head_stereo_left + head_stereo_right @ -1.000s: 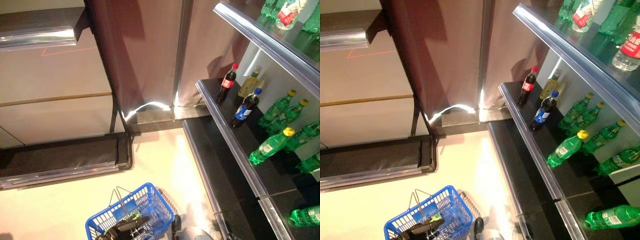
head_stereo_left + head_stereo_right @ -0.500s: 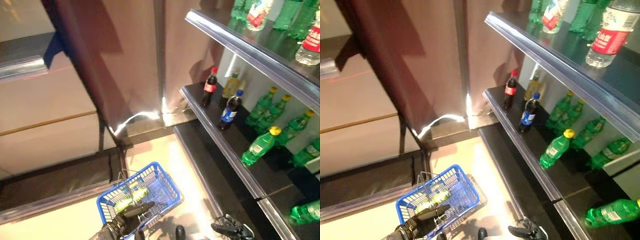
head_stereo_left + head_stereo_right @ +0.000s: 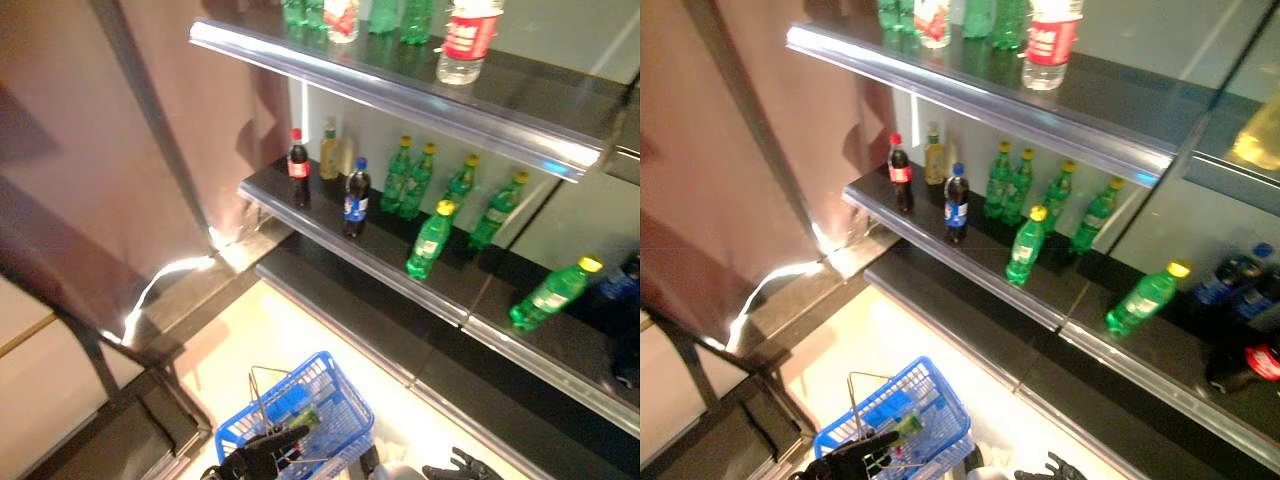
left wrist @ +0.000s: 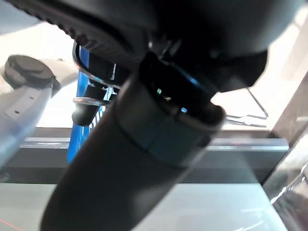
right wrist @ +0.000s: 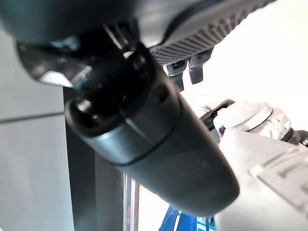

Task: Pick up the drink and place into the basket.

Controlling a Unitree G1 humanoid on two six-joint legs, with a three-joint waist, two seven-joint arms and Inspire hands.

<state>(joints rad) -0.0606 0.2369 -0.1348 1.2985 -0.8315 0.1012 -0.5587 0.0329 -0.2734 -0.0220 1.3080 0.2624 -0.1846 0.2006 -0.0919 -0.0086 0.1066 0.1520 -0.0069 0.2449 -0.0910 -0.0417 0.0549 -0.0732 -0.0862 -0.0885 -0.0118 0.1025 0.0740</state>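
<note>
The blue basket (image 3: 347, 428) hangs low in front, above the pale floor. My left hand (image 3: 256, 461) is shut on its thin wire handles (image 3: 262, 386). A green drink (image 3: 304, 419) lies inside the basket. On the dark middle shelf (image 3: 330, 235) stand a cola bottle with a red label (image 3: 298, 168), a yellowish bottle (image 3: 330, 151), a dark bottle with a blue label (image 3: 356, 197) and green bottles (image 3: 430, 240). My right hand (image 3: 456, 469) is low at the bottom edge, open and empty, far below the shelf and right of the basket.
An upper shelf (image 3: 400, 95) with a metal edge carries more bottles, among them a clear one with a red label (image 3: 466, 40). A lower dark ledge (image 3: 420, 375) runs under the middle shelf. A brown curtain (image 3: 90, 130) and a dark metal frame (image 3: 150, 420) stand at the left.
The camera has swung toward the shelves, so the whole picture has shifted. The basket stays in my left hand. My right hand is still in view at the bottom edge.
</note>
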